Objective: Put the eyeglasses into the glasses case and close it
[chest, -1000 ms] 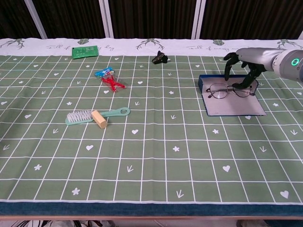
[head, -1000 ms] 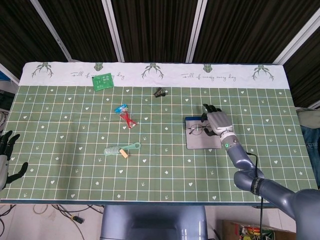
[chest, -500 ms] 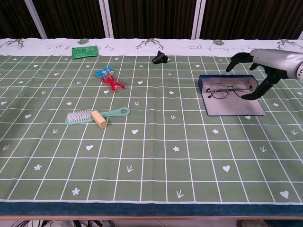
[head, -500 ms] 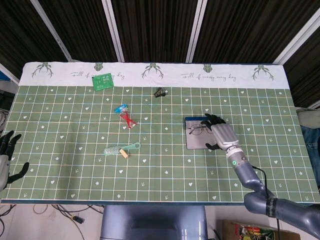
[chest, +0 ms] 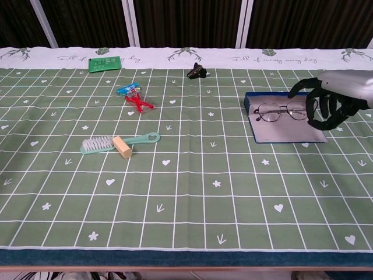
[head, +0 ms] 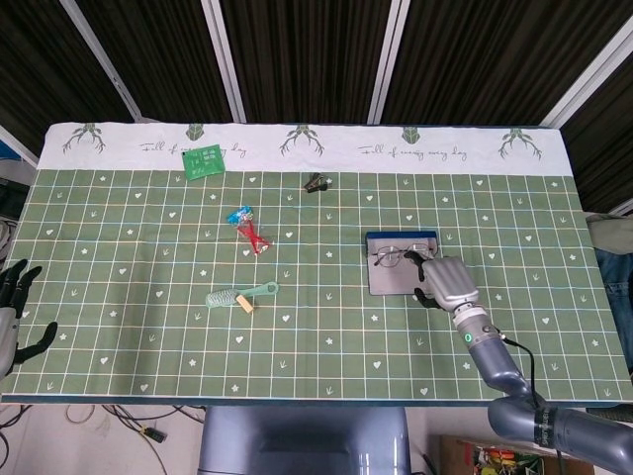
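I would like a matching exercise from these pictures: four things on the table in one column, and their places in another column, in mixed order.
Things:
1. thin metal-framed eyeglasses
2. green circuit board
3. mint-green scrubbing brush
4. small black clip

Places:
A. left half of the table, nearest to the robot
B. in the open blue glasses case
C. far left corner, on the white border
D. far side, near the table's middle

Pairs: 1-B, 2-C, 3-A, 4-D

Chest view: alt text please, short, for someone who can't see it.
Eyeglasses lie in an open glasses case on a green tablecloth; the right hand sits at the case's right edge, fingers curled. Brush and small items lie left.
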{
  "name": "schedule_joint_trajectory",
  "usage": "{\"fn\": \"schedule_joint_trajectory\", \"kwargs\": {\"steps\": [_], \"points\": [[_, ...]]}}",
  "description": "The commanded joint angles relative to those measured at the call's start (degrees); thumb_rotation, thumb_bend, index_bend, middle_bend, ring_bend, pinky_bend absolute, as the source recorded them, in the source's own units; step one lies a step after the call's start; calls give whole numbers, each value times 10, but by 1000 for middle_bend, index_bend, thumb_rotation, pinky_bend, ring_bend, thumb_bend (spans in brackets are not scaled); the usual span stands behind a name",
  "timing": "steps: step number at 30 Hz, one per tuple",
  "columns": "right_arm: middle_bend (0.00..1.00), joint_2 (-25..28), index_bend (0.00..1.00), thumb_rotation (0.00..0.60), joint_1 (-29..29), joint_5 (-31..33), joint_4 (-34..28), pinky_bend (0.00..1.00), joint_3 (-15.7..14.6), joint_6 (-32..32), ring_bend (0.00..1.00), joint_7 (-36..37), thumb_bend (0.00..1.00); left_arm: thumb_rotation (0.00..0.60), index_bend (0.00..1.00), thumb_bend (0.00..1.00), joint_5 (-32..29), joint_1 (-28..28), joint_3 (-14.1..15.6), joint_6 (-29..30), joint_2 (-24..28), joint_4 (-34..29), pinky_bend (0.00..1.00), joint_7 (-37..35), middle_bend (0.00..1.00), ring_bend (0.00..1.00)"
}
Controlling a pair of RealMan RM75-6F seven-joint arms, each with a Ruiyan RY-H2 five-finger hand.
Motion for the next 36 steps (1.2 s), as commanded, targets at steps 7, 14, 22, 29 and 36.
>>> {"fn": "schedule_joint_trajectory", "kwargs": {"steps": [7,14,22,29,36], "points": [[673,-7,202,600,15,61,-3,572,0,-13,682,-63,669,600,70,321,-2,0,-2,1,-1,0,0,2,0,0],[676,-15,202,600,29,101,6,572,-1,-28,684,-92,709,600,71,321,-5,-1,-2,-1,-1,-1,0,5,0,0],[687,-29,176,600,42,128,20,593,1,-35,695,-108,713,600,70,321,-9,-1,-1,-4,1,-3,0,6,0,0],[686,-39,160,600,50,144,31,592,2,-38,695,-116,713,600,71,321,-10,-1,-2,-5,2,-4,0,6,0,0],[686,-48,153,600,57,158,49,592,4,-42,695,-118,722,600,71,321,-11,-1,-2,-6,3,-5,0,7,0,0]]}}
